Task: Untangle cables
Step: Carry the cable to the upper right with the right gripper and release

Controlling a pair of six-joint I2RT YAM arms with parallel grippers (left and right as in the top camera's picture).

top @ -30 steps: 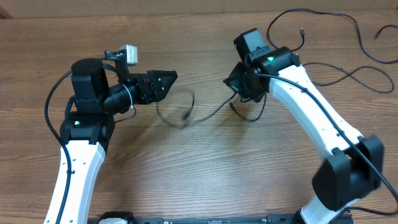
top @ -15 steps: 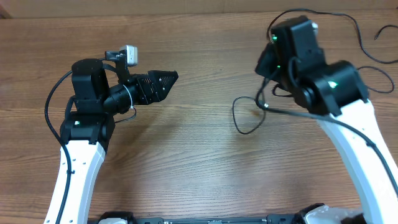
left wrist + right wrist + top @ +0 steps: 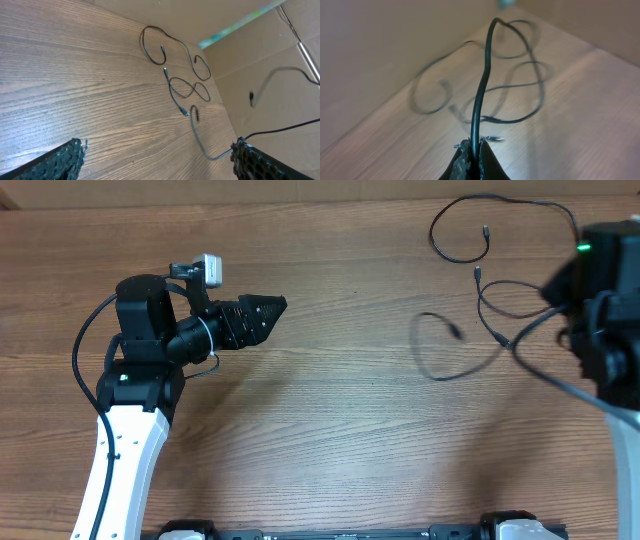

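We look straight down on the counter point(image 3: 320, 440) from overhead, far enough away to take in both arms. Our left wrist camera sits just behind the left tool point(image 3: 159, 147), whose fingers point(image 3: 55, 162) frame the lower corners. It faces low across the counter toward the cables point(image 3: 182, 90), well ahead of the tool. Our right wrist camera sits close behind the right tool point(image 3: 472, 161) and looks forward and down past its tips. All three views share the cables on the counter.
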